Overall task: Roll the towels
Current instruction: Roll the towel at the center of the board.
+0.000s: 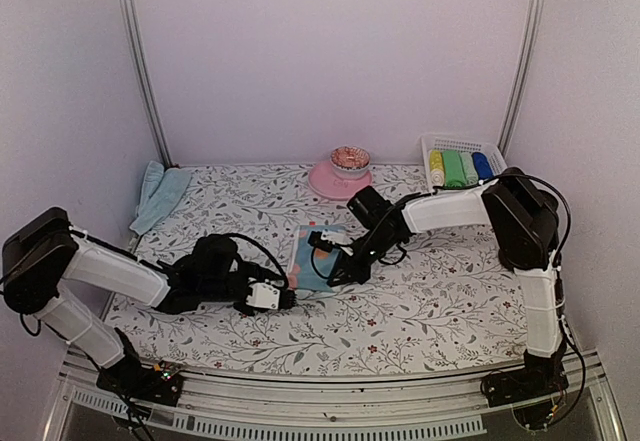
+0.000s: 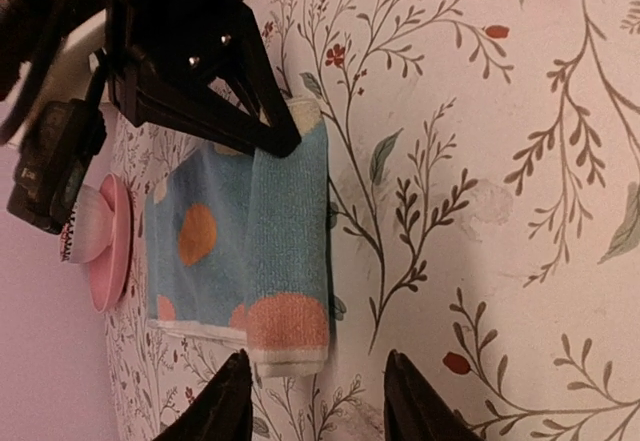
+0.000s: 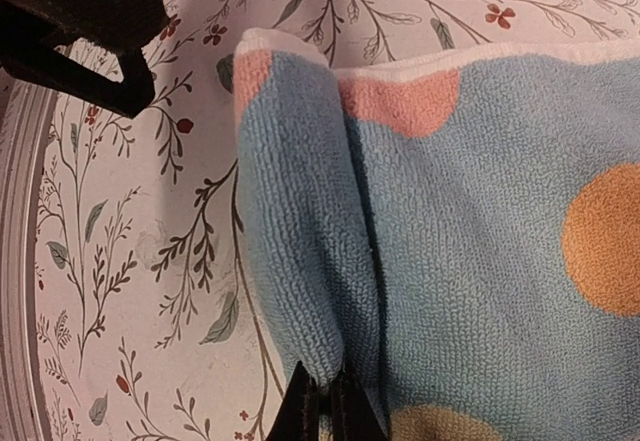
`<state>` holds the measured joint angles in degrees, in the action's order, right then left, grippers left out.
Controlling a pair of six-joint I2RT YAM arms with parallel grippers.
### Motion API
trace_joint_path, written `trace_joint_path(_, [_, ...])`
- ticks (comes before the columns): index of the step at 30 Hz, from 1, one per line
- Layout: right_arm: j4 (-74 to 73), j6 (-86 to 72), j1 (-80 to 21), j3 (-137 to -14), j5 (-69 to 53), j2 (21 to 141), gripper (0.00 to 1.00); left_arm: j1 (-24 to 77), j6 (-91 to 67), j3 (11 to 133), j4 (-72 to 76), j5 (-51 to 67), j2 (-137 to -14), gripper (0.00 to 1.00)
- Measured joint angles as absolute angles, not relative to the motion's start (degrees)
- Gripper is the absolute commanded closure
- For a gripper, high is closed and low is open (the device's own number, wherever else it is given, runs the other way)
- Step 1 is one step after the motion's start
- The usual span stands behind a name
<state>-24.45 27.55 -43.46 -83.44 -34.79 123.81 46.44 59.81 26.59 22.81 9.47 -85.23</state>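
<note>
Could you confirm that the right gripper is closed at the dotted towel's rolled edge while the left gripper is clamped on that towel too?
Not quite: the left gripper is open, just short of the dotted towel and gripping nothing, as the left wrist view shows. The right gripper is indeed closed at the rolled edge.

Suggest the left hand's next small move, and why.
Probably ease the open left hand forward onto the near end of the rolled edge of the dotted pale blue terry towel and close; the right hand pinches only the far end.
</note>
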Motion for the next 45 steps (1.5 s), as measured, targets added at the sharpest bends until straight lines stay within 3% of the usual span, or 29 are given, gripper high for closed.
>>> trace_joint_path(5, [-26.76, 27.33, -42.81, -85.47, -36.4, 125.23, 0.98, 48.03, 64.4, 25.54, 28.6, 7.05, -87.7, 0.62])
trace_joint_path(27, [-28.49, 27.18, -42.68, -86.74, -36.84, 125.97, 0.98, 48.77, 68.86, 28.1, 37.91, 0.05, -99.53, 0.62])
trace_joint_path(34, [-28.73, 27.18, -42.52, -87.0, -37.26, 126.26, 0.98, 48.82, 69.3, 30.13, 40.05, -2.59, -103.04, 0.8])
trace_joint_path(35, [-28.73, 27.18, -42.48, -87.07, -37.43, 126.32, 0.98, 48.82, 69.38, 30.26, 40.18, -2.87, -103.44, 0.86])
trace_joint_path(36, [-28.77, 27.18, -42.37, -87.13, -37.69, 126.43, 0.98, 48.84, 69.52, 30.35, 40.29, -3.14, -103.74, 1.0])
trace_joint_path(42, [-29.45, 27.2, -42.19, -87.92, -38.26, 126.89, 0.97, 49.01, 70.13, 30.76, 41.25, -4.43, -105.23, 1.0])
trace_joint_path(45, [-29.56, 27.24, -42.13, -88.07, -38.09, 126.93, 0.91, 49.01, 70.08, 31.11, 41.21, -4.84, -105.49, 1.0])
